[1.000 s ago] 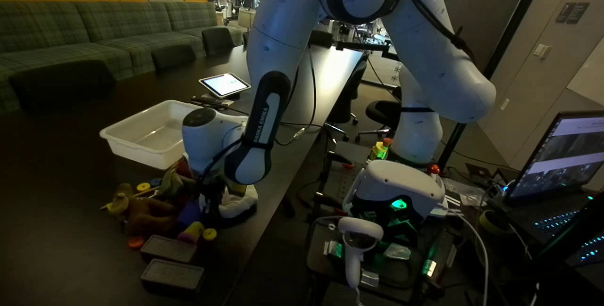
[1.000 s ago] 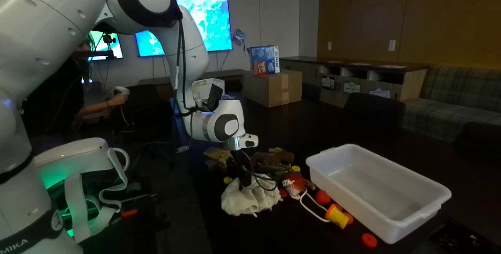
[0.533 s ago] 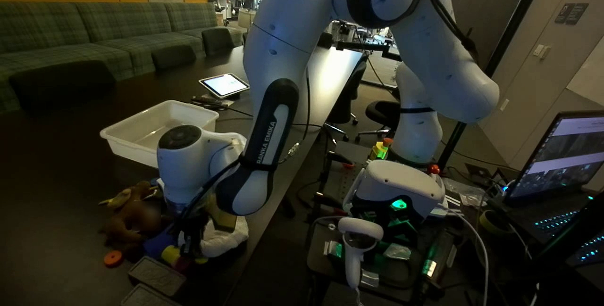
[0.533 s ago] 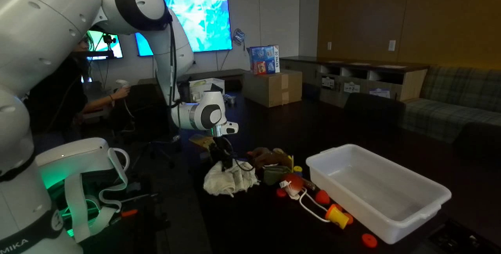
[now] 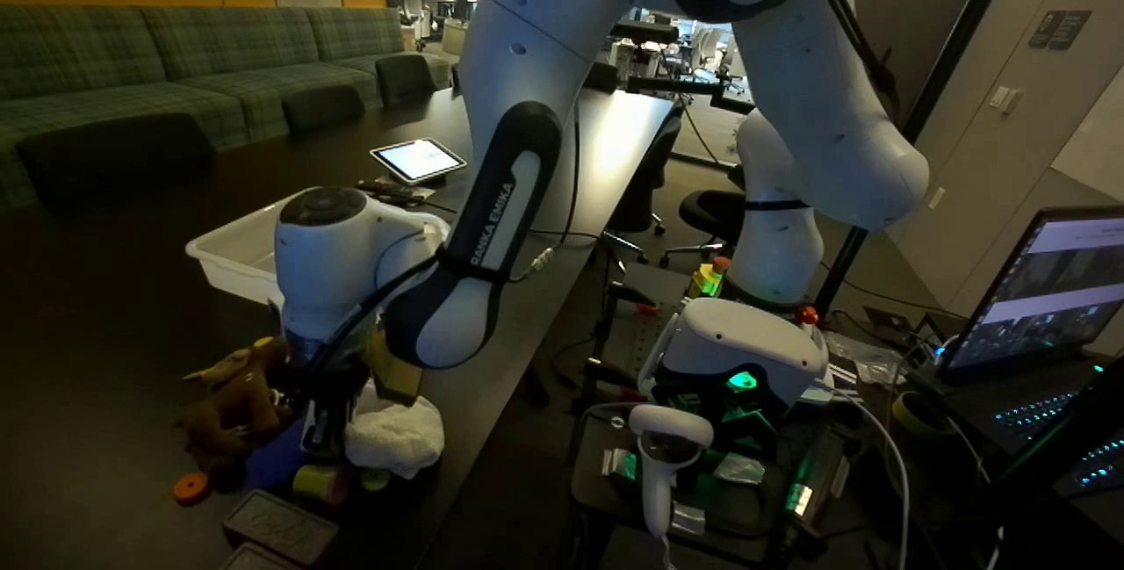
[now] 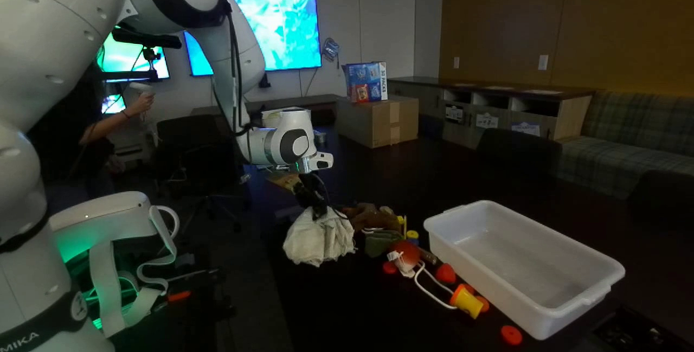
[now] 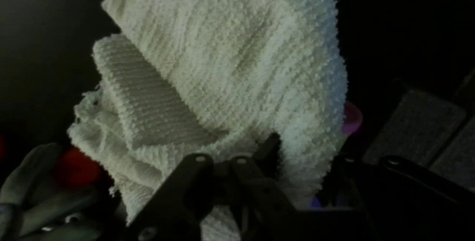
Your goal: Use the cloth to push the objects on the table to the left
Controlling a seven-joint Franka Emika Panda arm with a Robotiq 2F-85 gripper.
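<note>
In the wrist view I have the fingers (image 7: pixel 259 187) at the bottom middle, drawn close together with the cloth (image 7: pixel 230 59) pinched at their tips. It is off-white and crumpled, filling the middle and top of the frame. At the lower left I make out a round red thing (image 7: pixel 77 168), too dark to name. At the right, past the cloth's edge, sit a pink-rimmed cup (image 7: pixel 351 118) and two grey blocks (image 7: pixel 415 122).

In an exterior view I find a brown stuffed toy (image 5: pixel 230 412) left of the fingers, low in the frame, with an orange disc (image 5: pixel 190 488) near it. The pink-rimmed cup lies on its side just below the fingers, and the grey blocks are by the bottom edge. These lie on the dark bench (image 5: pixel 79 482). My arm (image 5: pixel 518 43) hides part of the white tray (image 5: pixel 230 277) at the left.

In an exterior view a red ball (image 6: pixel 407 253) is right of the middle, a yellow cup (image 6: pixel 468 301) lies lower down beside the tray, and a red disc (image 6: pixel 511 334) is near the bottom edge. The cloth hangs bunched under the fingers at the middle of the frame; I cannot tell whether its lower edge meets the bench.
</note>
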